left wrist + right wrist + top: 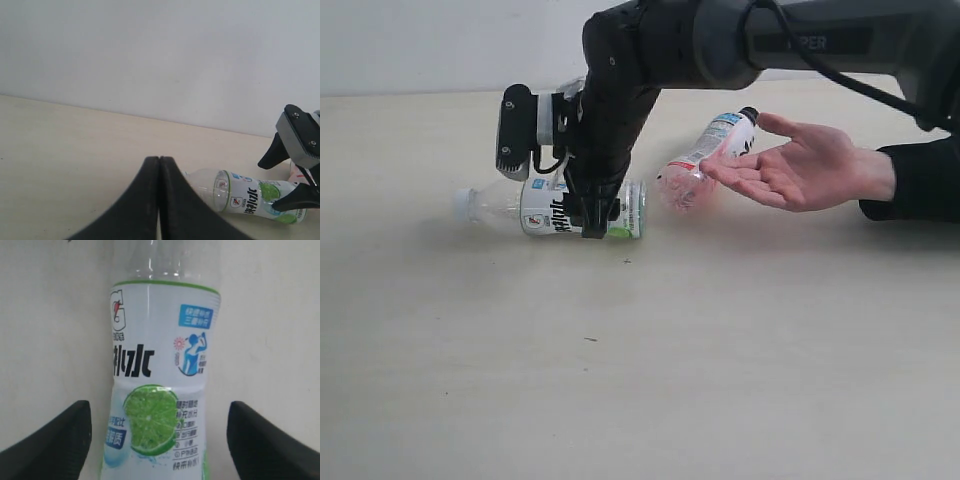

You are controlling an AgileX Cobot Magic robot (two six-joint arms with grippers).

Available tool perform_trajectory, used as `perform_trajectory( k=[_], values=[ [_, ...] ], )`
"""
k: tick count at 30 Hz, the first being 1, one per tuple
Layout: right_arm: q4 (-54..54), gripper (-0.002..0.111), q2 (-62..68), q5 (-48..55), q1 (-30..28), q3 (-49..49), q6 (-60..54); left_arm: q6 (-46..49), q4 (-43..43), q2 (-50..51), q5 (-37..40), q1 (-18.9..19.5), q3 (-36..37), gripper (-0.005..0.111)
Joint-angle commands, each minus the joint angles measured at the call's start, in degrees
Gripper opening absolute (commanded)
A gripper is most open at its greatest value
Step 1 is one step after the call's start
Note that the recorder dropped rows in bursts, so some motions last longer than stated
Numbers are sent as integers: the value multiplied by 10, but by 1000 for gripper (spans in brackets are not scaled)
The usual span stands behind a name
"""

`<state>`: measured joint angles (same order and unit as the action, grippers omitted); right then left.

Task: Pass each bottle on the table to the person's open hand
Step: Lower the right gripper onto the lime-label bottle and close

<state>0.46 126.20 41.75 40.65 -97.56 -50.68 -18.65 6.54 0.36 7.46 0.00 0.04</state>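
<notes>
A clear bottle with a white and green label [560,210] lies on its side on the table [640,380], cap end to the left. My right gripper [594,215] stands open over its labelled body, one finger on each side [50,440] and a gap between each finger and the bottle [160,380]. The black-capped bottle with the pink label [705,152] lies on the table behind the person's open hand [800,165]. My left gripper [159,160] is shut with nothing in it, away from the lying bottle [245,195]. No other bottles are in view.
The right arm [720,40] spans from the upper right down to the bottle, passing clear of the black-capped bottle. The person's black sleeve [920,180] lies at the right edge. A pale wall [420,45] stands behind the table.
</notes>
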Motion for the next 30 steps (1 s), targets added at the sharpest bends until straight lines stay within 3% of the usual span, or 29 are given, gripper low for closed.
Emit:
perform_trajectory(
  k=[1,30],
  values=[
    [-5,72,11,-25,0,-6,3,0,1,-4,-3,1,0,0],
    [-5,72,46,-25,0,-6,48,0,1,-4,-3,1,0,0]
  ],
)
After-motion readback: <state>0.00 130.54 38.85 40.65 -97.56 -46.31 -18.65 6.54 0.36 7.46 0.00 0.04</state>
